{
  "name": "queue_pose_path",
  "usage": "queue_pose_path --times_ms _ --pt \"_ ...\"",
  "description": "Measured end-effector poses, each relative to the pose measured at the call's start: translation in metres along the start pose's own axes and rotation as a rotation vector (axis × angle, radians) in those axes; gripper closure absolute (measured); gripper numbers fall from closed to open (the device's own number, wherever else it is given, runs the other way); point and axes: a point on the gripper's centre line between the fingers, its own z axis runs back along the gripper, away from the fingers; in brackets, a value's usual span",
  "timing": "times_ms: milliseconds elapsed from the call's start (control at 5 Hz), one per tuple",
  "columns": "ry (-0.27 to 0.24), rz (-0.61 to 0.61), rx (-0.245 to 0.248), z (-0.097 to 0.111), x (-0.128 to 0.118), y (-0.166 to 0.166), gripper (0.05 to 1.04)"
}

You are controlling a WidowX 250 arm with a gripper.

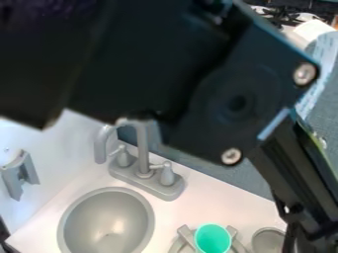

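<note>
The black arm crosses the upper part of the view and bends down along the right side. The black gripper (310, 228) is at the lower right corner, cut off by the edge of the view. A small grey round piece (269, 240) is just left of it, partly covered by it. Further left, at the bottom edge, a turquoise cup (212, 239) stands with its opening facing up, over a grey piece with raised prongs (186, 238).
A grey round sink basin (105, 220) lies at the lower left of the white counter (224, 202), with a grey faucet (143, 148) behind it. A grey bracket (20, 174) is fixed to the white wall at left. A white roll (314, 30) lies at the upper right.
</note>
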Motion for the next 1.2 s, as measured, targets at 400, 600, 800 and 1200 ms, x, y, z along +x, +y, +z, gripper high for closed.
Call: queue_pose_path --times_ms 400,600,800,1200 --pt "0.0 0.008 0.034 -0.004 -0.001 0.011 0.208" --pt "-0.054 0.049 0.007 0.016 0.002 0.012 0.071" --pt "-0.127 0.071 -0.054 0.043 -0.001 0.014 0.075" --pt "-0.249 0.216 -0.023 0.094 -0.01 0.041 0.076"
